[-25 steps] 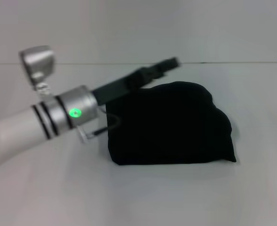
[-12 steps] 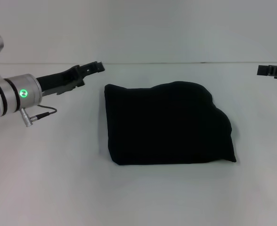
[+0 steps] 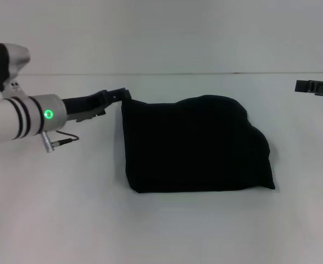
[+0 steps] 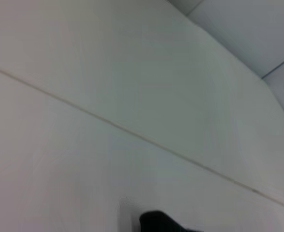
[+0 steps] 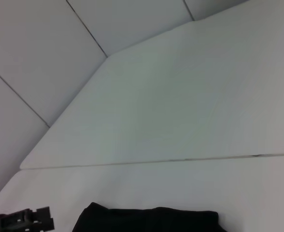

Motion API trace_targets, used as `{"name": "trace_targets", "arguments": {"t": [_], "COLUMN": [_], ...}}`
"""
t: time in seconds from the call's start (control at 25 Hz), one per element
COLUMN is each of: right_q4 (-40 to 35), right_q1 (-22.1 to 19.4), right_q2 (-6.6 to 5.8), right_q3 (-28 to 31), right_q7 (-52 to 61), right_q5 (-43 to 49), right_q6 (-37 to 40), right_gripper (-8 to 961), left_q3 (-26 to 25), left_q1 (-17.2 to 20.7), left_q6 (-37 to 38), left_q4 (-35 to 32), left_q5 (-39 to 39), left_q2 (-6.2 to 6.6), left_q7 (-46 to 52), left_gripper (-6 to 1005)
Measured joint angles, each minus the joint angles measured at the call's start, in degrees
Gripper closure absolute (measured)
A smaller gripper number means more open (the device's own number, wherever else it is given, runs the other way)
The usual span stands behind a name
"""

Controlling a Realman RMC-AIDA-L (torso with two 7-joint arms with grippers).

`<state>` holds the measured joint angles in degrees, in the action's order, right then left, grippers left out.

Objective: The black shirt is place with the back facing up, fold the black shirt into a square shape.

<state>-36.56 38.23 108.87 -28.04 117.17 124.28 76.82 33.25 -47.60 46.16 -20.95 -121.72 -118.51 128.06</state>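
White tabletop (image 3: 167, 231) filled the head view, with a thin seam crossing it behind the work. On the table lay the black shirt (image 3: 197, 146), folded into a thick, roughly square bundle near the middle, its near edge fairly straight and its far right corner rounded and puffed; no lettering showed on the upper side.

From the left, the left arm reached in, its silver wrist band carrying a green light (image 3: 48, 114) and a short cable plug (image 3: 54, 144) hanging below it. The left gripper (image 3: 120, 96) sat at the shirt's far left corner, its tip touching or just beside the cloth edge; whether its jaws were apart or together could not be told. The left wrist view showed only table, wall and a small dark bit of the cloth at the picture's edge.

Well apart, at the right edge of the head view, the right gripper (image 3: 315, 87) hung above the table, away from the shirt; how its jaws stood could not be told either.
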Motion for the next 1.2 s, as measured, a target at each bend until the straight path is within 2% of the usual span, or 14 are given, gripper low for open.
{"name": "trace_targets", "arguments": {"t": [0.16, 0.6, 0.8, 1.16, 1.2], "right_q4": [-0.23, -0.19, -0.31, -0.45, -0.45], "right_q1": [0.12, 0.19, 0.27, 0.27, 0.27], "right_q2": [-0.03, -0.35, -0.43, -0.6, -0.6], "right_q3": [-0.6, -1.5, -1.72, -1.76, -1.76], "right_q7": [-0.6, -1.34, -1.41, -1.61, -1.61], "right_q5": [0.03, 0.09, 0.09, 0.08, 0.08], "right_q6": [0.06, -0.23, -0.26, -0.27, -0.27], "right_gripper": [12, 12, 12, 13, 13], "left_q3": [3.89, 4.55, 6.44, 6.82, 6.82], "left_q1": [-0.92, -2.43, -3.22, -3.38, -3.37], "left_q6": [-1.99, -3.15, -4.06, -4.05, -4.05], "left_q4": [0.54, 1.78, 2.37, 2.53, 2.49], "left_q5": [-0.04, -0.07, -0.1, -0.08, -0.07], "left_q2": [-0.87, -2.29, -2.53, -2.52, -2.58], "left_q7": [2.78, 2.76, 3.24, 3.45, 3.31], "left_gripper": [37, 39, 40, 41, 69]}}
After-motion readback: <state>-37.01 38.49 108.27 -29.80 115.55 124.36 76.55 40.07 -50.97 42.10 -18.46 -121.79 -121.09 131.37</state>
